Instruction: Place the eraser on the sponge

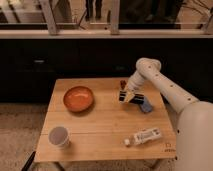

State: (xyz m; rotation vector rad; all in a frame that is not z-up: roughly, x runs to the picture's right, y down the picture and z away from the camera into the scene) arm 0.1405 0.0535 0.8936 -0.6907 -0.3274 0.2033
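On the right side of the wooden table [100,122], my gripper [128,96] hangs just above the surface at the end of the white arm. Between its pale yellowish fingers shows a small dark block, the eraser [131,98], and the gripper is shut on it. The light-blue sponge [145,106] lies on the table just right of and slightly nearer than the gripper, partly under the eraser. The eraser is only partly over the sponge.
A small dark red object [122,83] lies behind the gripper. An orange bowl [78,98] sits left of centre, a white cup [58,136] at the front left, and a plastic bottle [143,136] lies on its side at the front right.
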